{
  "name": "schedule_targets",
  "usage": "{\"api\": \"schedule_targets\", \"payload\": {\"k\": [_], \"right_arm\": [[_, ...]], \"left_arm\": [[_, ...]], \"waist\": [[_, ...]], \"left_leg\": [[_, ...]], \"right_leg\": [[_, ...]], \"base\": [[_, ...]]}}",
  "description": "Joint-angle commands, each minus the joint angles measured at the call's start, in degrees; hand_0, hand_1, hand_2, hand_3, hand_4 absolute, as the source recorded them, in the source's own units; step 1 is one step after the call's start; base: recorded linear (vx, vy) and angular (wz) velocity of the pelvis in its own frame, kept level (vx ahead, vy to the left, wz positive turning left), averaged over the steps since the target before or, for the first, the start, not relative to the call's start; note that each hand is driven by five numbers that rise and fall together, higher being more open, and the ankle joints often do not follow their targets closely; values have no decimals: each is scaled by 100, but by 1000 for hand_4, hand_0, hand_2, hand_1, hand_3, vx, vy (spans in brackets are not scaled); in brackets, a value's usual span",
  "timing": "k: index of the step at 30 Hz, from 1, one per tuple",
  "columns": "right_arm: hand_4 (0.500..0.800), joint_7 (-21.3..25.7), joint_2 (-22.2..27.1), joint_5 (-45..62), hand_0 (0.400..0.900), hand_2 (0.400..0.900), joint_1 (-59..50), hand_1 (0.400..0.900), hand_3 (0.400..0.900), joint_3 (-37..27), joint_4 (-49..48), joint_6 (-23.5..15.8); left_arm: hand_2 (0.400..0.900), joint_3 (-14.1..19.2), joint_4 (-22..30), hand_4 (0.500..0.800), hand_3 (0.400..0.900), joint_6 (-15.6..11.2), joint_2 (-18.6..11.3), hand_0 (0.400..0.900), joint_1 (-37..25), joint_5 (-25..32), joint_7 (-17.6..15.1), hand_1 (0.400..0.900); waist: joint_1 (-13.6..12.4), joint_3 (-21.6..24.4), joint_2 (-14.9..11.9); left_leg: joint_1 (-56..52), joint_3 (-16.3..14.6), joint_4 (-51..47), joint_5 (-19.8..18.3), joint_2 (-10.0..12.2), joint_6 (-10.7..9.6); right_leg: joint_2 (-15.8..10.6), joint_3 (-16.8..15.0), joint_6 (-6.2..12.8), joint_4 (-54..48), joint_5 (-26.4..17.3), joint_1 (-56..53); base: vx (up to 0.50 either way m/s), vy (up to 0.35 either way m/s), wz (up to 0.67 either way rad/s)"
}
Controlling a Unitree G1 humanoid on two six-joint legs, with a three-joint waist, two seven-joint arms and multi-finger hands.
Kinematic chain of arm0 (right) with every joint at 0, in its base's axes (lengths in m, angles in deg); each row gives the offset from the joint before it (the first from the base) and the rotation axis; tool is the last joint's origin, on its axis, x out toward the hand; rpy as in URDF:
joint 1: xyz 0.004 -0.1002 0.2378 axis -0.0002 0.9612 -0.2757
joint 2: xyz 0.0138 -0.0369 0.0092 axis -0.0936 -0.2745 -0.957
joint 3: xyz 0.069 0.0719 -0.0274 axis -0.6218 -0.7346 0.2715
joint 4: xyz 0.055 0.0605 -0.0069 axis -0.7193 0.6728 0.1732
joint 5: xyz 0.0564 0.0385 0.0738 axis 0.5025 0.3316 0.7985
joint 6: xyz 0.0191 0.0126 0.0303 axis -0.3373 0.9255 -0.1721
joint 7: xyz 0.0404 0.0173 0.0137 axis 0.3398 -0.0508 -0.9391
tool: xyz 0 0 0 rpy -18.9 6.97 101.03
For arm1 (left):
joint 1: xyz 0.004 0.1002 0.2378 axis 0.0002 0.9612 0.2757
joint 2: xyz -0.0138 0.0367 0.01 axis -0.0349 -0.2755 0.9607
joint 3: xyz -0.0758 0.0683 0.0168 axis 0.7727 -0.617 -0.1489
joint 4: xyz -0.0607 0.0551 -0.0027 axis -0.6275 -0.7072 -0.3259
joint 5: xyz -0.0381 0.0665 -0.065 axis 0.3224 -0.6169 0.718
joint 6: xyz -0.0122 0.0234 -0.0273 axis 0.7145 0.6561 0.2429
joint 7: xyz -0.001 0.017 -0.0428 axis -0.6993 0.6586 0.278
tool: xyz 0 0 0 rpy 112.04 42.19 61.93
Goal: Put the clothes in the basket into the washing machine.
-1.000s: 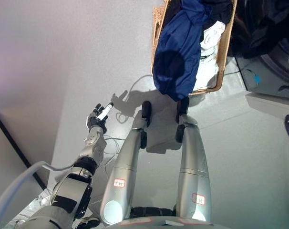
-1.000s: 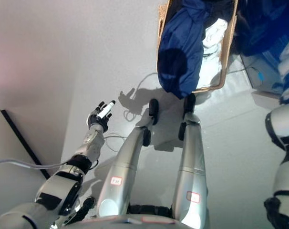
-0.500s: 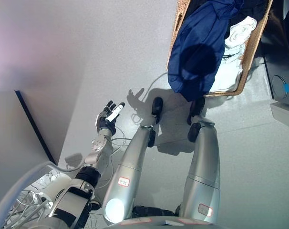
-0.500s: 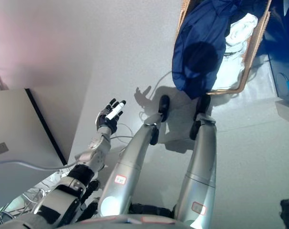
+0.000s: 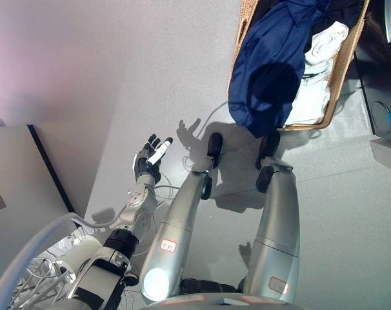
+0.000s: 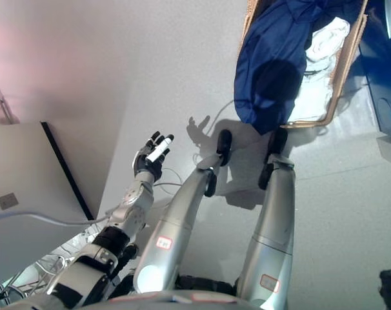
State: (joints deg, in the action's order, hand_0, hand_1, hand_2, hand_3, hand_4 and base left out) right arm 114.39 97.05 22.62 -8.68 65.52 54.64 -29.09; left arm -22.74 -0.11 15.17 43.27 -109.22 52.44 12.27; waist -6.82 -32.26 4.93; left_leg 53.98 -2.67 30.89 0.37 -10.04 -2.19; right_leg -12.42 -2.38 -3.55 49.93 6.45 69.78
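Note:
A wicker basket (image 5: 340, 68) stands on the grey floor at the top right. A dark blue garment (image 5: 268, 64) spills over its near edge, and white clothes (image 5: 315, 71) lie beside it inside. My left hand (image 5: 150, 158) hovers above the floor at the left, well short of the basket, fingers straight and spread, holding nothing. The right hand shows in neither view. Part of the washing machine (image 5: 382, 77) shows at the right edge.
A pale panel with a dark edge (image 5: 28, 187) fills the lower left. Thin white cables (image 5: 202, 123) lie on the floor between my left hand and the basket.
The camera has swung, so the basket sits further right and more of the pale panel has come into view. My left hand has risen a little and stays open.

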Motion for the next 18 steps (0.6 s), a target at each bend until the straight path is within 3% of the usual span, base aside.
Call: {"api": "schedule_targets", "payload": {"k": [1, 2, 4, 8, 10, 12, 18], "right_arm": [[800, 676, -20, -197, 900, 900, 595, 900, 900, -131, -930, -212], [800, 698, -229, 12, 900, 900, 1005, 900, 900, -545, -1599, -342], [800, 736, -366, 118, 900, 900, 1297, 900, 900, -865, -1965, -399], [800, 674, -1477, 1236, 900, 900, 2524, 900, 900, -2260, -3105, -902], [800, 524, -1930, 1604, 900, 900, 3019, 900, 900, -2627, -3288, -1122], [800, 507, -2034, 1632, 900, 900, 3210, 900, 900, -2780, -3345, -1171], [800, 116, -3116, 1987, 900, 900, 4774, 900, 900, -3446, -3208, -1471]], "left_arm": [[900, 279, 85, 800, 900, -433, -257, 900, 453, -159, -249, 900], [900, 392, 45, 800, 900, -413, -182, 900, 476, -94, -277, 900], [900, 436, -8, 800, 900, -407, -165, 900, 487, -46, -301, 900], [900, 643, -558, 800, 900, -297, -34, 900, 328, 82, -367, 900], [900, 710, -858, 800, 900, -211, -6, 900, 257, 107, -327, 900], [900, 747, -1048, 800, 900, -159, -29, 900, 239, 93, -282, 900], [900, 869, -2026, 800, 900, 154, -72, 900, 170, -465, 28, 900]], "waist": [[307, 371, 151], [378, 333, 101], [397, 309, 58], [575, 247, -85], [607, 247, -124], [607, 247, -142], [664, 254, -223]], "left_leg": [[-93, 177, 631, -857, 145, -9], [-119, 191, 632, -850, 163, 3], [-162, 217, 617, -850, 176, 12], [-346, 276, 578, -880, 234, 64], [-498, 307, 518, -889, 238, 104], [-602, 323, 466, -887, 257, 122], [-1839, 418, -95, -860, 312, 207]], "right_leg": [[135, 16, 627, 715, 624, -82], [148, 45, 629, 623, 583, -179], [181, 54, 625, 572, 564, -251], [247, 134, 618, 199, 454, -661], [281, 164, 636, -6, 367, -907], [297, 213, 646, -125, 323, -1066], [458, 436, 788, -1163, 39, -2643]], "base": [[-62, 96, -13], [-48, 75, -11], [-50, 85, -16], [-63, 140, -26], [-63, 148, -25], [-38, 95, -17], [-13, 160, -27]]}}
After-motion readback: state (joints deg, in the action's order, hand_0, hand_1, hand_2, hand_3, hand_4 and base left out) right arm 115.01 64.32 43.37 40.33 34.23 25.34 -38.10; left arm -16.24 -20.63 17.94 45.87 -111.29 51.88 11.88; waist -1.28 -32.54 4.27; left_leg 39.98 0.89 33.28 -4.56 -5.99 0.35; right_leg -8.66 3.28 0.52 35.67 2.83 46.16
